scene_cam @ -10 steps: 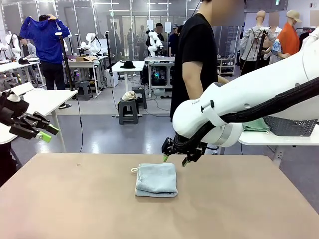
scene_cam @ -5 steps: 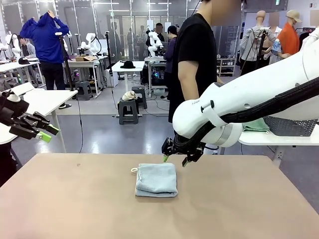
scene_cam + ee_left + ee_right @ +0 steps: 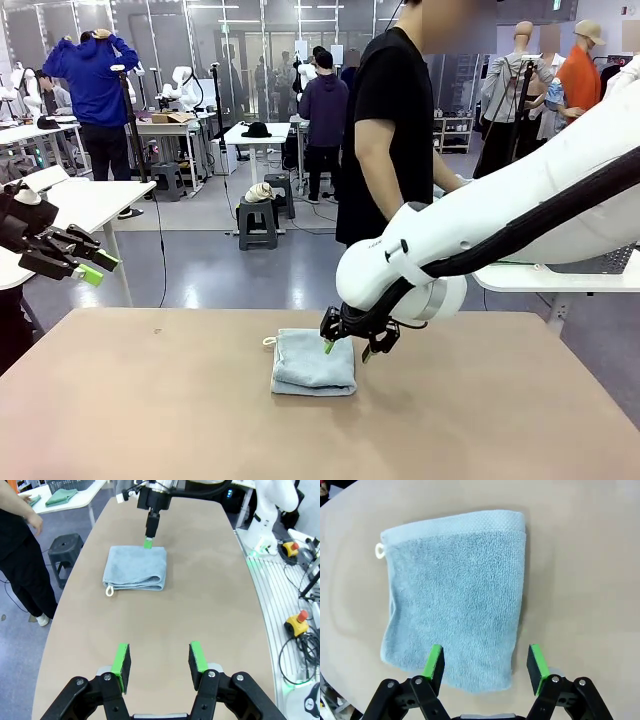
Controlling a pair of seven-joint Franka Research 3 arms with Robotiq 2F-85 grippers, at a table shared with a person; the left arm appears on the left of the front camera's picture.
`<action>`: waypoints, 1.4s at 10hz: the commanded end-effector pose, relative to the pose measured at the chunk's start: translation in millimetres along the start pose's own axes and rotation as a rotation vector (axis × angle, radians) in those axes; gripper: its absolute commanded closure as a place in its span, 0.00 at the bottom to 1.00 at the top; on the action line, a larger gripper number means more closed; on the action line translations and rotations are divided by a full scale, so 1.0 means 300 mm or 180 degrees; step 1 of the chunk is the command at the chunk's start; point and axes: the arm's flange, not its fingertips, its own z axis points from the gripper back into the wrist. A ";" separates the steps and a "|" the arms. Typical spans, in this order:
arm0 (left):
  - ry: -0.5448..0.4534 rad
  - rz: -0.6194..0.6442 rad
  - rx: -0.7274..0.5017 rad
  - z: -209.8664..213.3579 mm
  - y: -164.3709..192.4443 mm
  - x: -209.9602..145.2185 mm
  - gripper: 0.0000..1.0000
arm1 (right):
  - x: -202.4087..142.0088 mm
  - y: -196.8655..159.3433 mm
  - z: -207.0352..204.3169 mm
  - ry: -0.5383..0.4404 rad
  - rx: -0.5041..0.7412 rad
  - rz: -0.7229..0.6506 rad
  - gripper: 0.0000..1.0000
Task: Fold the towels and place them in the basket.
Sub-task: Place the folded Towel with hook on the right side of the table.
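One folded light blue-grey towel lies in the middle of the tan table, its white loop at the far left corner. My right gripper hovers open over the towel's far right edge, its green pads straddling that edge; the right wrist view has the towel just ahead of the open fingers. My left gripper hangs open and empty beyond the table's left side; its wrist view looks along the table at the towel. The dark mesh basket stands on a white side table at the right.
A person in a black shirt stands at the far side of the table, one hand toward the side table. A green cloth lies by the basket. A black stool stands beside the table.
My right arm has come down and a little left, bringing its open gripper from beyond the towel onto its far right edge. The left arm has not moved.
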 end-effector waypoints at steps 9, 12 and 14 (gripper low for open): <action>-0.0014 -0.0014 -0.0001 0.002 -0.007 0.004 0.39 | 0.091 0.013 -0.093 0.0095 -0.0024 -0.0193 0.17; -0.0014 -0.0014 -0.0001 0.002 -0.007 0.004 0.39 | 0.094 -0.002 -0.095 0.0050 -0.0019 -0.0216 0.57; -0.0014 -0.0014 -0.0001 0.002 -0.007 0.004 0.39 | 0.091 -0.011 -0.096 0.0051 -0.0036 -0.0218 0.76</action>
